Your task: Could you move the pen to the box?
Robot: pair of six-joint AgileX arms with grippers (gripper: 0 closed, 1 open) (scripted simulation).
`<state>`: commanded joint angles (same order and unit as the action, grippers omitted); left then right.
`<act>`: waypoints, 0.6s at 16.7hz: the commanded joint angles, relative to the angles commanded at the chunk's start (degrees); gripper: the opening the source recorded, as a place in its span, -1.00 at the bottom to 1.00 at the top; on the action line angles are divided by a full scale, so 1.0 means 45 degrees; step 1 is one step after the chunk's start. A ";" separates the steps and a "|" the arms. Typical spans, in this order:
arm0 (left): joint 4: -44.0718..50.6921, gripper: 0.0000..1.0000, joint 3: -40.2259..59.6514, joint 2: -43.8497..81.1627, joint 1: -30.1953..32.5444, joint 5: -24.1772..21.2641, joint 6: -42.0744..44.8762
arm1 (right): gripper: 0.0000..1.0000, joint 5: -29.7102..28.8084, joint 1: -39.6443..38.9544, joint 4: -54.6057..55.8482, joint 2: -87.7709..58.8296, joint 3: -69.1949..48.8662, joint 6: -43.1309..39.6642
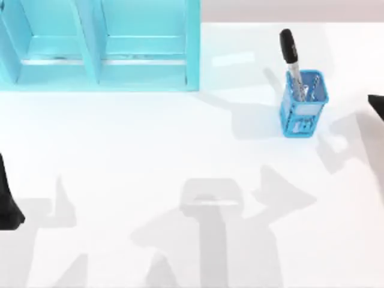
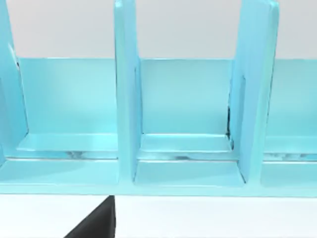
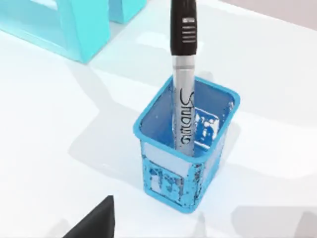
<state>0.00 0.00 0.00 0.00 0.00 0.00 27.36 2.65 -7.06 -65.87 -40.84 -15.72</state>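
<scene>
The pen (image 1: 291, 60), with a thick black cap and a grey-silver barrel, stands upright and leans slightly inside the small blue mesh box (image 1: 303, 105) at the table's back right. The right wrist view looks down on the pen (image 3: 183, 74) in the box (image 3: 185, 163), cap uppermost. Nothing holds the pen. My left arm (image 1: 9, 204) is parked at the table's left edge, and my right arm (image 1: 377, 105) sits at the right edge, a little to the right of the box. A dark gripper part (image 3: 94, 220) shows in the right wrist view.
A tall cyan divided rack (image 1: 99, 45) stands at the back left of the white table; the left wrist view faces its compartments (image 2: 183, 124). Arm shadows fall across the table's front.
</scene>
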 joint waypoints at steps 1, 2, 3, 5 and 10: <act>0.0000 1.00 0.0000 0.0000 0.0000 0.0000 0.0000 | 1.00 0.0525 0.0013 -0.0153 -0.1398 -0.0744 -0.0327; 0.0000 1.00 0.0000 0.0000 0.0000 0.0000 0.0000 | 1.00 0.1038 0.0022 -0.0293 -0.2721 -0.1472 -0.0647; 0.0000 1.00 0.0000 0.0000 0.0000 0.0000 0.0000 | 1.00 0.1534 0.0031 -0.0418 -0.3947 -0.2178 -0.0956; 0.0000 1.00 0.0000 0.0000 0.0000 0.0000 0.0000 | 1.00 0.2440 0.0052 -0.0612 -0.6055 -0.3489 -0.1516; 0.0000 1.00 0.0000 0.0000 0.0000 0.0000 0.0000 | 1.00 0.4017 0.0132 -0.0785 -0.9137 -0.5861 -0.2469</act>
<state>0.00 0.00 0.00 0.00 0.00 0.00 45.43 3.24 -10.59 -106.99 -67.22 -26.83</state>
